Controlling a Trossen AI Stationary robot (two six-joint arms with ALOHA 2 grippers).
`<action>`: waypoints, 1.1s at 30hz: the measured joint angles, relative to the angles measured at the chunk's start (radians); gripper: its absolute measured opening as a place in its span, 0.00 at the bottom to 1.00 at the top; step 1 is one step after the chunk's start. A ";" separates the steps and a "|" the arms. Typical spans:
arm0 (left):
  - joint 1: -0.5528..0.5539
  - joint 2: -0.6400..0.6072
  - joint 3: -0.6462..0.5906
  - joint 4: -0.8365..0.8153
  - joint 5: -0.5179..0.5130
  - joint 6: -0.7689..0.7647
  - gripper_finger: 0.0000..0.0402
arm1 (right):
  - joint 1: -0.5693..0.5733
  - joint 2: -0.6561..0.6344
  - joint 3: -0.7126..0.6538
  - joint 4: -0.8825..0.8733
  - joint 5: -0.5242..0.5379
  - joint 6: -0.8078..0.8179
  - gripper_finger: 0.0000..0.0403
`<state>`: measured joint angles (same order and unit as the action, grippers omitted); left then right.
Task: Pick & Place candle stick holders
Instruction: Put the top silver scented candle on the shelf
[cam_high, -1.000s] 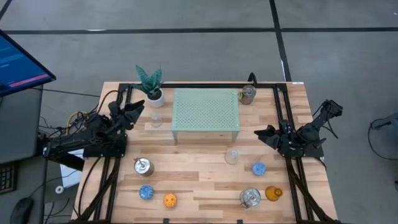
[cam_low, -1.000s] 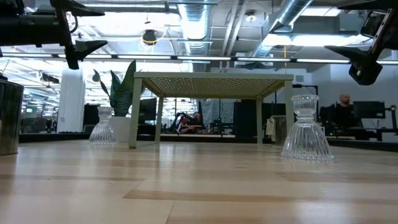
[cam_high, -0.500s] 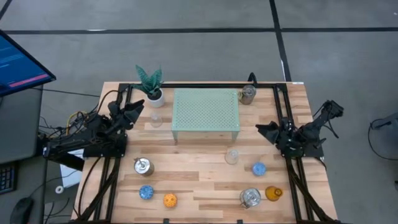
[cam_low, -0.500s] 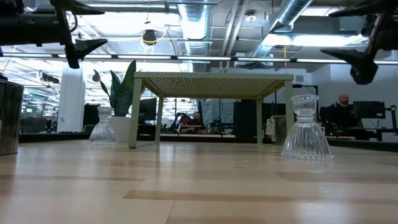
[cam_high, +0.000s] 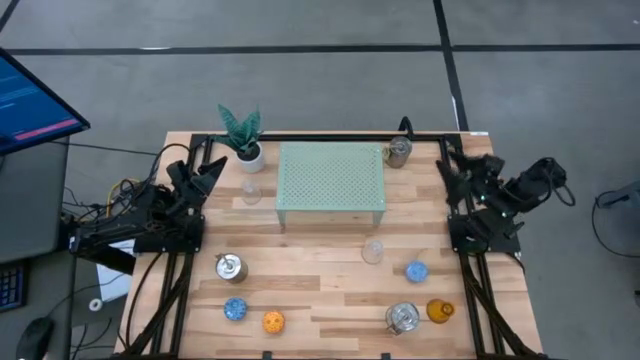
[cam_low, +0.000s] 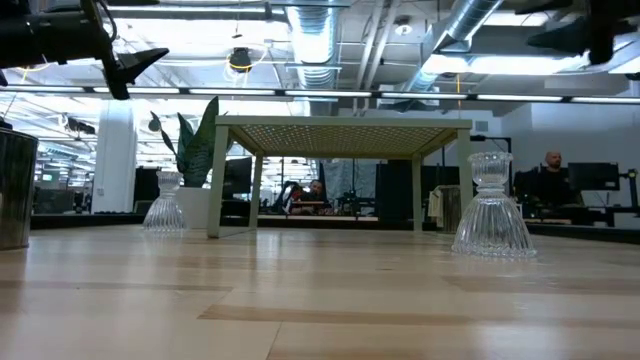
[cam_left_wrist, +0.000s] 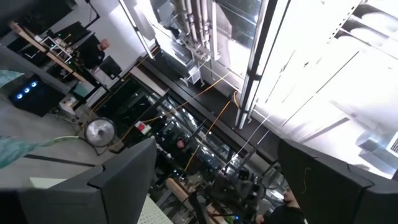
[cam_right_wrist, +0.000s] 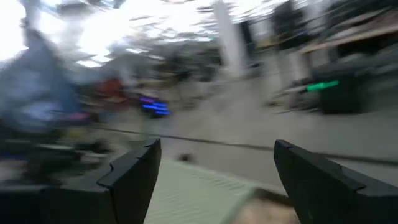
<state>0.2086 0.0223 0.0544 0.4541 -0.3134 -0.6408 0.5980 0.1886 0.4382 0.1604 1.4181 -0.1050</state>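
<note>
Several candle stick holders stand on the wooden table. A silver one (cam_high: 399, 152) is at the far right. Clear glass ones (cam_high: 251, 191) (cam_high: 373, 250) stand on the tabletop left of and in front of the stand. Silver (cam_high: 229, 267), blue (cam_high: 236, 309) and orange (cam_high: 273, 322) ones are near left. Blue (cam_high: 416, 271), silver (cam_high: 403, 318) and amber (cam_high: 439, 311) ones are near right. My left gripper (cam_high: 207, 172) is open above the left side, holding nothing. My right gripper (cam_high: 455, 168) is open, raised over the far right, holding nothing.
A pale green perforated stand (cam_high: 331, 185) sits at the far middle. A leafy plant in a white pot (cam_high: 241, 135) stands at its left. Black rails (cam_high: 462, 215) run along both sides. People show in the room beyond the table (cam_low: 552, 165).
My right gripper has risen and swung from pointing toward the table's middle to the far edge, rolling as it went. It has stayed open. My left gripper has tipped up a little in place. The holders have not moved.
</note>
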 joint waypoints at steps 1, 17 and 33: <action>0.000 0.000 0.000 0.000 0.000 0.000 0.84 | 0.000 0.023 0.027 0.000 0.054 -0.048 0.75; 0.000 0.000 0.000 0.000 0.000 -0.016 0.84 | -0.158 0.233 0.368 0.065 0.154 -0.454 0.79; 0.000 0.000 0.000 0.000 0.025 -0.016 0.84 | -0.012 0.355 0.593 0.074 0.153 -0.750 0.81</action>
<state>0.2088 0.0223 0.0544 0.4541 -0.2886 -0.6566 0.5859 0.5436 1.0310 0.2342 1.5710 -0.8553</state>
